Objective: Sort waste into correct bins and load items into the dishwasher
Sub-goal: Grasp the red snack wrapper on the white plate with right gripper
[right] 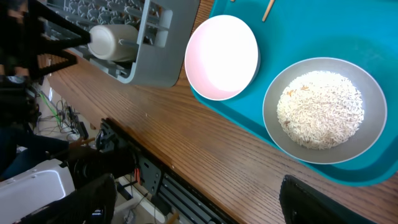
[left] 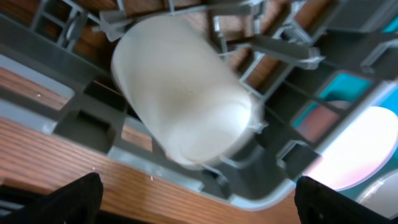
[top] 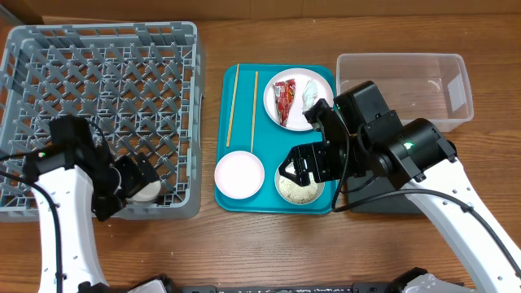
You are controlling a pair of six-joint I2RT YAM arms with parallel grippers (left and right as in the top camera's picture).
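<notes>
One white cup (top: 145, 191) lies on its side in the near right corner of the grey dish rack (top: 98, 49). The left gripper (left: 211, 208) is over it, jaws wide, touching nothing; this loading looks done.

Teal tray (top: 281, 142): two chopsticks (top: 230, 106), empty bowl (top: 239, 174), rice bowl (right: 320, 109).

The right gripper (top: 303, 167) hovers above the rice, jaws wide, empty. It probably needs a level grip on the rim next.

Clear tub (top: 456, 81) stands far right.

Wooden table (top: 269, 244); cables beyond its near edge.
</notes>
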